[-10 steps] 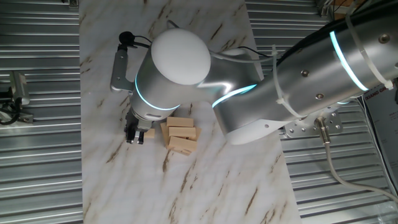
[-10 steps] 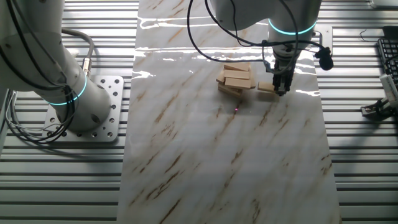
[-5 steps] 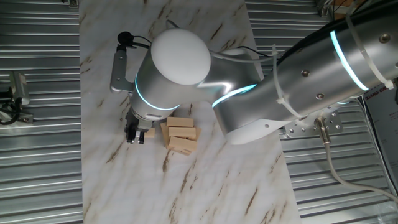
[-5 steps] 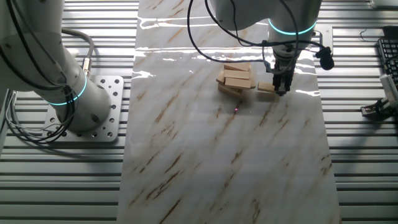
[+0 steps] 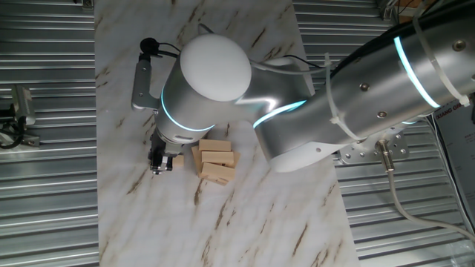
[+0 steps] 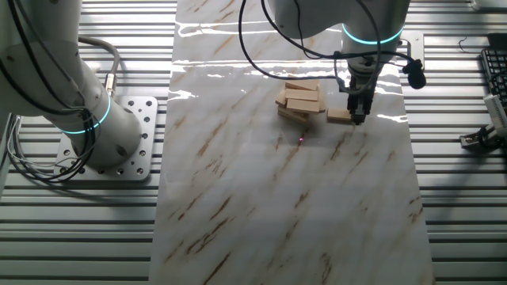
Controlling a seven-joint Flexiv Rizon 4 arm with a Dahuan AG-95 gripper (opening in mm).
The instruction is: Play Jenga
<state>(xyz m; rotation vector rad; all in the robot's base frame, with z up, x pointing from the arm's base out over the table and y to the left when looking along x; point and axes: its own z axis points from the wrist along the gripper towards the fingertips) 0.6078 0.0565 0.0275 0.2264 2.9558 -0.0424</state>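
Observation:
The Jenga stack (image 5: 214,161) of pale wooden blocks lies in crosswise layers on the marble board (image 5: 245,222); it also shows in the other fixed view as the stack (image 6: 301,101). One loose block (image 5: 177,159) lies just left of the stack, and in the other fixed view that block (image 6: 338,115) is just right of it. My gripper (image 5: 158,165) points down at the block's outer end, its dark fingers close together on it. In the other fixed view the gripper (image 6: 358,117) covers the block's right end.
My arm's large silver body (image 5: 319,111) hangs over the board behind the stack. My arm's base (image 6: 95,119) stands left of the board in the other fixed view. A small red light spot (image 6: 302,140) lies on the board in front of the stack. Ribbed metal surrounds the board.
The loose block and my gripper are still beside the stack. The stack has not moved.

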